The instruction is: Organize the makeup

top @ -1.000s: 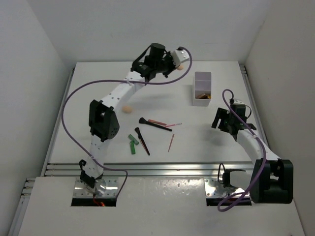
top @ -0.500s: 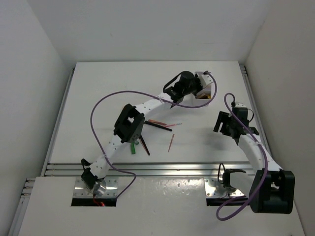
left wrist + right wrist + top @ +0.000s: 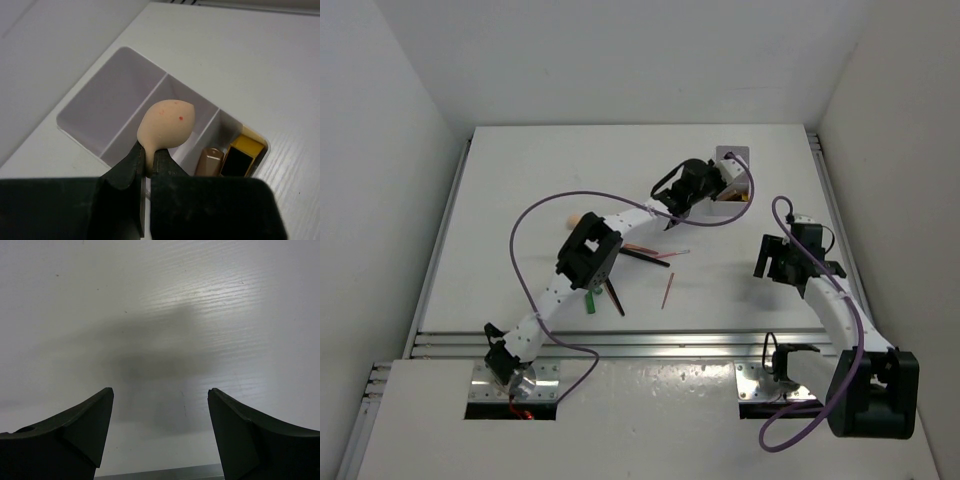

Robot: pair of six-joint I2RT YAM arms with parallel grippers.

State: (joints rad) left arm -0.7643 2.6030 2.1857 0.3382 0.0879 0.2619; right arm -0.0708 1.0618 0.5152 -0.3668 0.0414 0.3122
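My left gripper (image 3: 148, 150) is shut on a peach egg-shaped sponge (image 3: 165, 125) and holds it above the translucent white box (image 3: 82, 125), over its middle divider. In the top view the left gripper (image 3: 716, 180) is at the box (image 3: 734, 155). A tan tube (image 3: 210, 159) and a gold lipstick (image 3: 243, 156) lie in the box's near compartment. A second sponge (image 3: 575, 218), black-handled brushes (image 3: 645, 257), pink pencils (image 3: 667, 290) and a green tube (image 3: 590, 298) lie mid-table. My right gripper (image 3: 160, 397) is open and empty over bare table, also seen in the top view (image 3: 798, 262).
The left arm and its purple cable (image 3: 535, 215) stretch across the middle of the table above the loose items. White walls close in the table at the back and both sides. A metal rail (image 3: 640, 343) runs along the near edge.
My left arm has swung right from the back middle of the table to the box, carrying the sponge. The right arm has hardly moved.
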